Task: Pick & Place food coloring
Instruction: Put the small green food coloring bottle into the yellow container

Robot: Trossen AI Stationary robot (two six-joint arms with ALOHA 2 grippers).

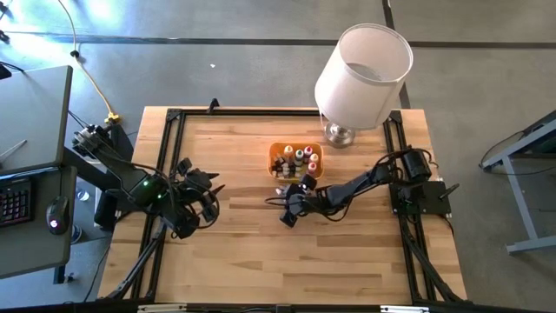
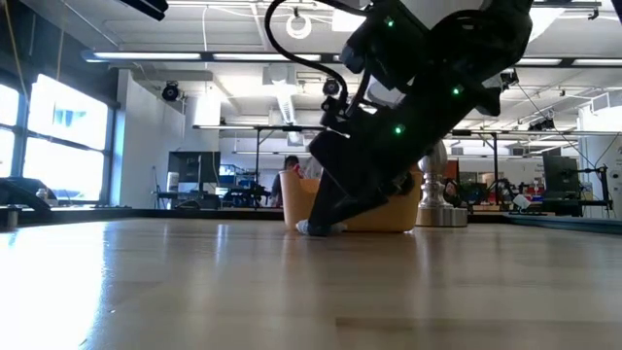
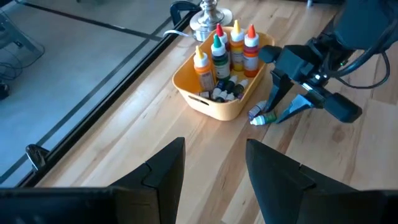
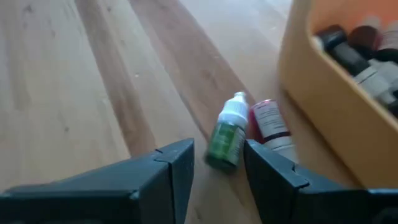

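Observation:
An orange tray (image 1: 296, 145) near the table's far middle holds several small food coloring bottles (image 3: 224, 50), some upright, some lying. Two more bottles lie on their sides on the wood just in front of the tray: a green one with a white cap (image 4: 227, 140) and a red one (image 4: 270, 124) beside it. My right gripper (image 4: 217, 150) is open and low over the table, slanting down, with a finger on either side of the green bottle's base end without touching it. My left gripper (image 3: 214, 149) is open, at the table's left (image 1: 207, 198), away from the bottles.
A lamp with a white shade (image 1: 363, 74) stands on its metal base (image 1: 340, 133) just behind the tray's right end. A black frame rail (image 1: 174, 156) runs along the table's edges. Bare wood (image 1: 261, 252) stretches in front of both grippers.

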